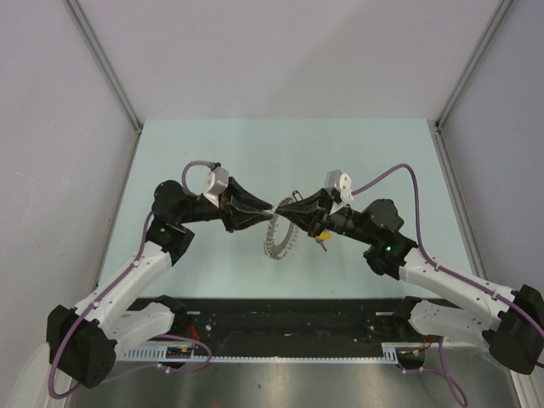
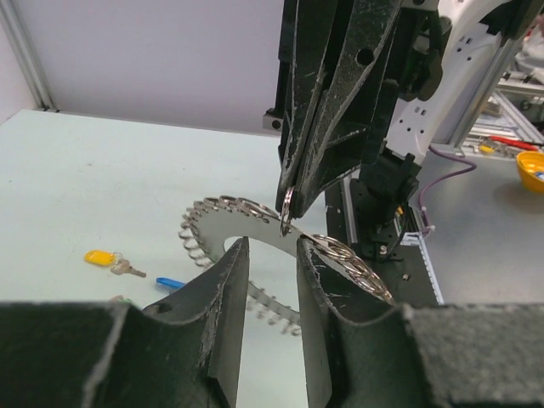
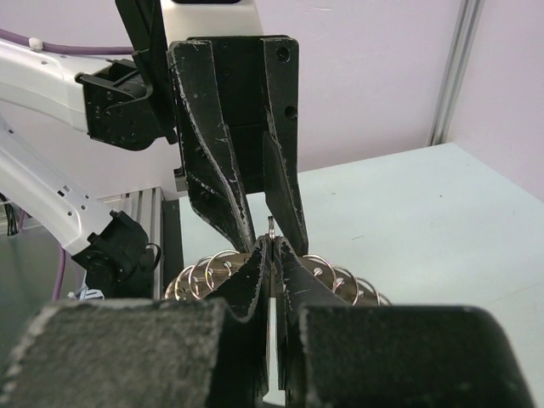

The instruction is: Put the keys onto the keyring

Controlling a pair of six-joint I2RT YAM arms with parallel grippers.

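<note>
The keyring (image 1: pixel 279 238) is a large silver ring with a coiled rim. It hangs tilted between the two arms at the table's middle. My right gripper (image 1: pixel 285 209) is shut on a small silver loop at the keyring's upper rim (image 3: pixel 270 226). My left gripper (image 1: pixel 270 210) is open. Its fingertips (image 2: pixel 238 248) stand on either side of the right gripper's tips, at the rim of the keyring (image 2: pixel 221 212), without closing on it. A yellow-headed key (image 2: pixel 102 257) and a blue-headed key (image 2: pixel 170 283) lie on the table below. The yellow key also shows under the right arm (image 1: pixel 321 238). Other keys are hidden.
The pale green table (image 1: pixel 255 153) is walled at the back and sides by grey panels. A black rail with cabling (image 1: pixel 289 327) runs along the near edge between the arm bases. A yellow bowl (image 2: pixel 531 170) sits off the table.
</note>
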